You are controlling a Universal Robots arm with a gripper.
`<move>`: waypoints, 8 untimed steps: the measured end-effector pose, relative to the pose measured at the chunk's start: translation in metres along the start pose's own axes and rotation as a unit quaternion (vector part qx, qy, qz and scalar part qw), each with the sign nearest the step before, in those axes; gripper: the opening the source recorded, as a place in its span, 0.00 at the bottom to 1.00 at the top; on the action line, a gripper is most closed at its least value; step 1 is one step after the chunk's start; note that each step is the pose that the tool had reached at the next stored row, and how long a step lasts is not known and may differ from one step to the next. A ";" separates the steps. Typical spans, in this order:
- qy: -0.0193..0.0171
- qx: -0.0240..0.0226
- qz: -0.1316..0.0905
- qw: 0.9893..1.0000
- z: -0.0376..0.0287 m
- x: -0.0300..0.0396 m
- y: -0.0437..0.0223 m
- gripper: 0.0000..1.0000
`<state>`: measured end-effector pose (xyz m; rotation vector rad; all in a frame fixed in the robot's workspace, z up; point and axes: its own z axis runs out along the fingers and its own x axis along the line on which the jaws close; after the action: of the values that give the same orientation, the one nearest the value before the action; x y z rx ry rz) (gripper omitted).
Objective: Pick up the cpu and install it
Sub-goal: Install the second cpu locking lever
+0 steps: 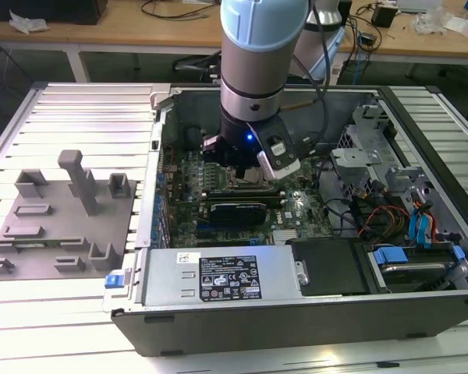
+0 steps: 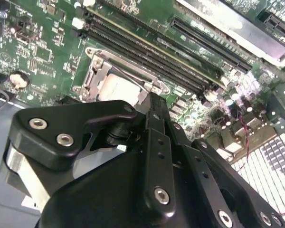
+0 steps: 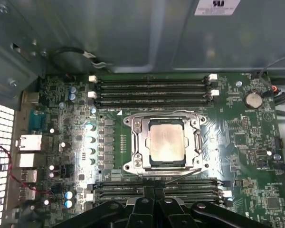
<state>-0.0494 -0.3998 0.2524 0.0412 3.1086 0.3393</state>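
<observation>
The cpu [image 3: 167,142], a shiny silver square, lies flat in the motherboard socket [image 3: 133,142], with the socket's metal frame around it. It also shows beyond the black linkage in the second wrist view, cpu [image 2: 115,89]. My gripper [image 3: 154,191] hovers over the board just beside the socket, apart from the chip, and looks shut with nothing in it. In the second wrist view the gripper [image 2: 152,99] tip points at the socket's edge. In the exterior view the arm reaches down into the open computer case and the gripper [image 1: 246,167] is low over the board.
Black memory slots [image 3: 152,88] run along both sides of the socket. The case walls [image 1: 257,319], drive cages and cables [image 1: 390,210] crowd the exterior view's right. A grey plastic fixture [image 1: 62,218] with blocks stands on the table at the exterior view's left.
</observation>
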 end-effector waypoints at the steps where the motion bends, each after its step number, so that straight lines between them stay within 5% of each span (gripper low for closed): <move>1: 0.000 0.000 0.000 1.000 0.0002 0.0000 -0.0001 0.11; 8: 0.000 0.000 0.000 1.000 0.0058 -0.0012 -0.0013 0.11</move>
<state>-0.0482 -0.3998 0.2464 0.0410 3.1089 0.3389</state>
